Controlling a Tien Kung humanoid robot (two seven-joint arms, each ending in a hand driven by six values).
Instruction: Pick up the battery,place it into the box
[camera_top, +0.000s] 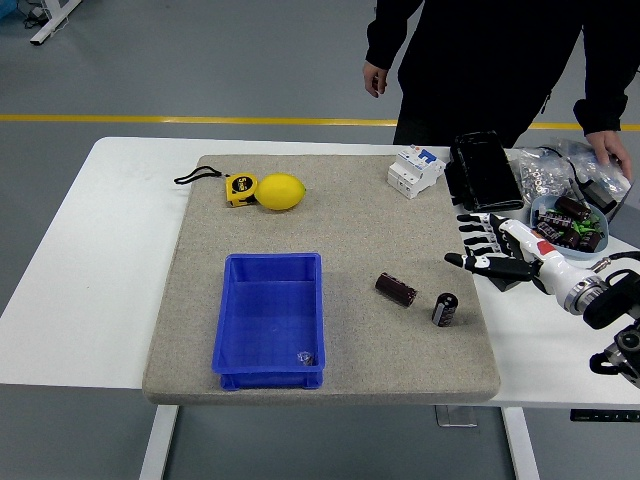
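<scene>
Head view: right hand (487, 243) open, fingers spread, empty, near battery (445, 308).
Battery likely rigid, smooth, rolls easily; pinch across its cylindrical middle, then box (268, 320).

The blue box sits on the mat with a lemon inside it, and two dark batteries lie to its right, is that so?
Not quite. The head view shows the lemon outside the blue box, lying farther back on the mat beside a yellow tape measure. The two dark batteries do lie to the box's right.
</scene>
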